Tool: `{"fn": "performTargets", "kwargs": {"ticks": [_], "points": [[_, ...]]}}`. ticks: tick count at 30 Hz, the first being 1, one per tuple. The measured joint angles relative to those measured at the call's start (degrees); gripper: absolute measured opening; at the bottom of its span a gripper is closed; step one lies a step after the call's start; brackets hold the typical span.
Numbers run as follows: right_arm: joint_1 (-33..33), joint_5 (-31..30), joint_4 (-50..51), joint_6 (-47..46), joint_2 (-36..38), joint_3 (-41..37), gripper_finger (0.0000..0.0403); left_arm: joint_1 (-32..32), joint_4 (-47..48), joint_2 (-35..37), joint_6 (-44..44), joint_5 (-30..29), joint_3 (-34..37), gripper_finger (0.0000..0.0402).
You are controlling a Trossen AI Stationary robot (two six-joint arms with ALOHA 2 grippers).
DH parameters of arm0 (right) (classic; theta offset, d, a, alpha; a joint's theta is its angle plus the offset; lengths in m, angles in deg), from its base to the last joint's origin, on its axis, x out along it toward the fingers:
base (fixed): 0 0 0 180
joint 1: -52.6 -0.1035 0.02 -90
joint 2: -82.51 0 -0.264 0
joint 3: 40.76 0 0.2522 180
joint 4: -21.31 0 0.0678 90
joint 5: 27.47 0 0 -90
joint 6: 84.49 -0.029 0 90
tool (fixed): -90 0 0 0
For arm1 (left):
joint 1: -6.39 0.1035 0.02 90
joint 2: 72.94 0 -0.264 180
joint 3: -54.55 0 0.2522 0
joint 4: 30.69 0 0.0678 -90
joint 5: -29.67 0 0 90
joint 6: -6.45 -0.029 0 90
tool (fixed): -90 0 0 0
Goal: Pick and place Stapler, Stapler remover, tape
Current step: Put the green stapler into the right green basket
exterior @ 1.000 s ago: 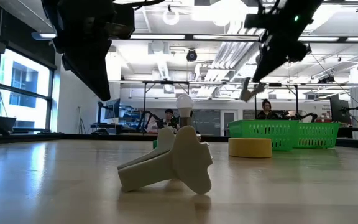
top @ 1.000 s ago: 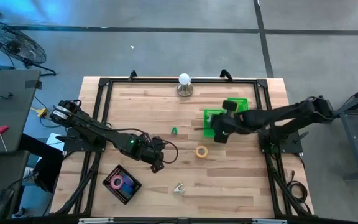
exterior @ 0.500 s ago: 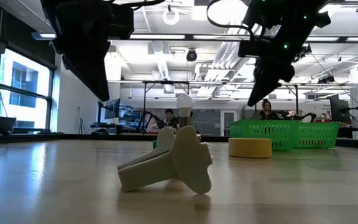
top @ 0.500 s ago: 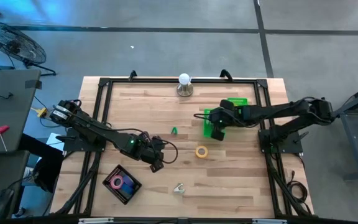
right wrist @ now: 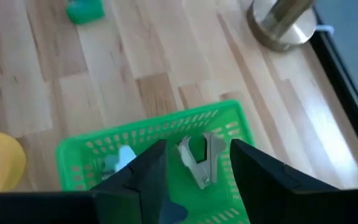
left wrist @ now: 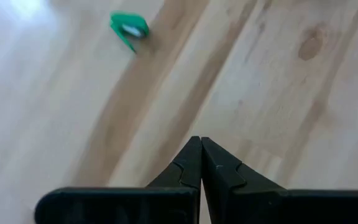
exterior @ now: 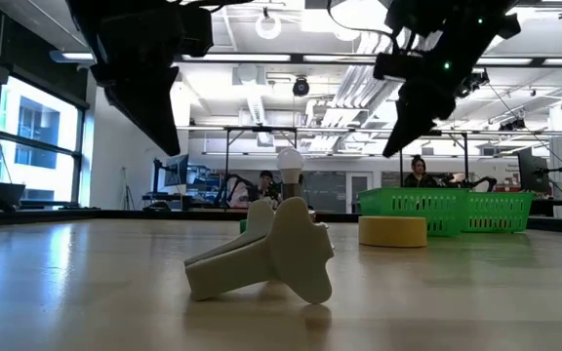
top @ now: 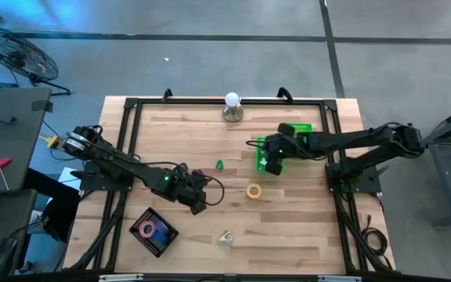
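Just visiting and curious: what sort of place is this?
Probably a robotics lab or workshop: a wooden table with two mounted arms, more rigs and seated people behind, and exposed ceiling ducts overhead.

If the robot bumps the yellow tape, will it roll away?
Probably not: the yellow tape lies flat on the table, so a bump should slide it. It is a small ring, likely light. Tipped onto its edge, it might roll.

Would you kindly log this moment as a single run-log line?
right gripper: open above green bin, staple remover inside | left gripper: shut, empty, over table | yellow tape: on table
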Motion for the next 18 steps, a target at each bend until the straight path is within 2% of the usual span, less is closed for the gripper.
{"fn": "performTargets", "kwargs": {"ticks": [4,10,13,15,18], "points": [[-0.13,2.10,-1.18,1.00,2.73,0.00,0.0168,0.00,-0.11,0.00,-5.63,-4.51,0.00,0.0001],[-1.90,12.86,-4.10,2.41,5.98,0.02,0.0166,0.02,-0.07,0.00,-19.24,-16.48,0.00,0.0001],[-3.75,17.00,-4.73,2.39,6.47,0.02,0.0167,0.81,-0.69,0.00,-22.86,-21.12,0.00,0.0001],[-5.34,18.71,-4.71,2.44,6.48,0.02,0.0166,2.37,-2.25,0.00,-22.70,-21.17,-0.02,0.0001],[-8.07,19.86,-4.64,3.21,6.48,0.02,0.0164,6.15,-5.72,-0.02,-22.52,-15.62,-0.02,0.0001]]}}
